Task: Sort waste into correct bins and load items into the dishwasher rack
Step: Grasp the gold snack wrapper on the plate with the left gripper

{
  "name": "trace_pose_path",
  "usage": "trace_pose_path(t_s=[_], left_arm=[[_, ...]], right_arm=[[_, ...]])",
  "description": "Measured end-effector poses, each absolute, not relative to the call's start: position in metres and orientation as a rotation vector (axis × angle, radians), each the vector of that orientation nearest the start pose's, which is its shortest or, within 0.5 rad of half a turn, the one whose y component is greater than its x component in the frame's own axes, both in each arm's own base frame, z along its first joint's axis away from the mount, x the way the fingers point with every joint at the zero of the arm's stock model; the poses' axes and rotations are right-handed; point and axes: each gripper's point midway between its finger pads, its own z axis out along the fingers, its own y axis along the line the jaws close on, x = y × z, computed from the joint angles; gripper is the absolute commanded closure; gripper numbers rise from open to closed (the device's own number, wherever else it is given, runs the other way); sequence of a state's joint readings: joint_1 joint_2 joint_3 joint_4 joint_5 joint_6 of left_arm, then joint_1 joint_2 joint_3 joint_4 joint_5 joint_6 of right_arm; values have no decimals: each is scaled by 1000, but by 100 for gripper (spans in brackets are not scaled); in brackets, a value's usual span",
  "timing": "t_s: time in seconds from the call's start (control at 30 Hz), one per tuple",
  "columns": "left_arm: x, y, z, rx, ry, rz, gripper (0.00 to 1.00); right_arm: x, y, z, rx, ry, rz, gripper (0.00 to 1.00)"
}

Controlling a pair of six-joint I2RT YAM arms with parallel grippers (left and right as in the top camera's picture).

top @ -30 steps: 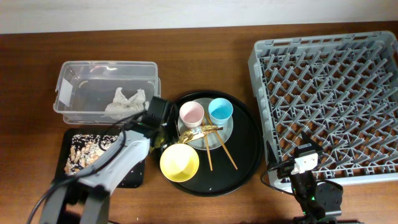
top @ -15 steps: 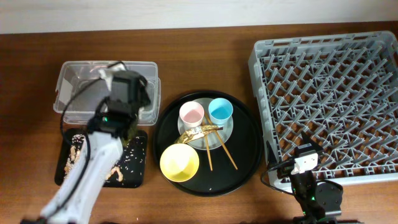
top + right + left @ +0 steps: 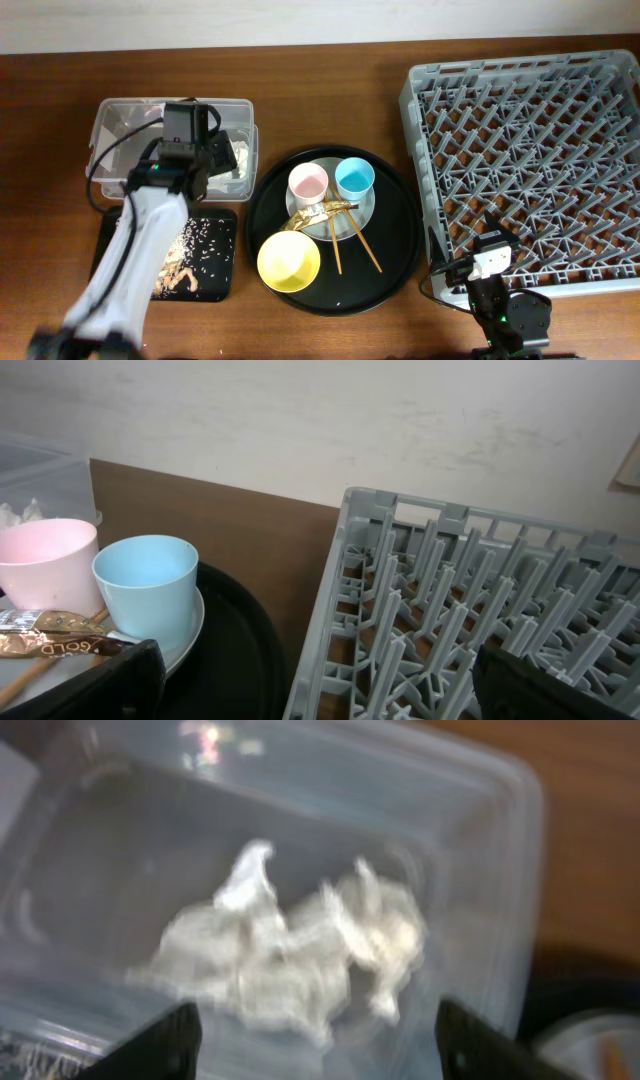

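brown wooden table (image 3: 330, 60) bears the large grey lattice dishwasher rack (image 3: 530, 160), with the right gripper (image 3: 325, 680) beside it, spread and empty. inside the clear rectangular plastic tub (image 3: 130, 108) lie crumpled white paper napkins (image 3: 290, 955); the left gripper (image 3: 320, 1045) hovers above, spread, holding nothing. it should lift straight, clear of the tub wall.

Dark brown wooden table (image 3: 330, 90) with fine grain filling the overhead view, plain cream wall (image 3: 300, 20) running along its 12 o'clock edge, wall faintly scuffed in the right wrist view, soft even light
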State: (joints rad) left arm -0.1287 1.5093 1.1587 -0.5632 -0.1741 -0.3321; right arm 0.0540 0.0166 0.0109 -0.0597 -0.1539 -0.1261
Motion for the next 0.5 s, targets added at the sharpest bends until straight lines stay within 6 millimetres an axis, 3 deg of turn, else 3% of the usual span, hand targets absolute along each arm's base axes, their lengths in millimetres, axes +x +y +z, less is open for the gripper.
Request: trace_pose_path(t_s=[0.1,0.2,0.33,0.5], left_arm=[[366,-54,193,-190,2472,-112,48],[334,-90,208,2,2502,-214,57],[308,-141,191,458,2527,-226,52],[286,-179,155,870,2496,-201,53]], right_arm=[[243,40,160,-264,1615,70,1],[243,40,160,-264,1615,71,1],[243,40,160,-264,1615,70,1],[243,40,161,-264,1614,70,1]])
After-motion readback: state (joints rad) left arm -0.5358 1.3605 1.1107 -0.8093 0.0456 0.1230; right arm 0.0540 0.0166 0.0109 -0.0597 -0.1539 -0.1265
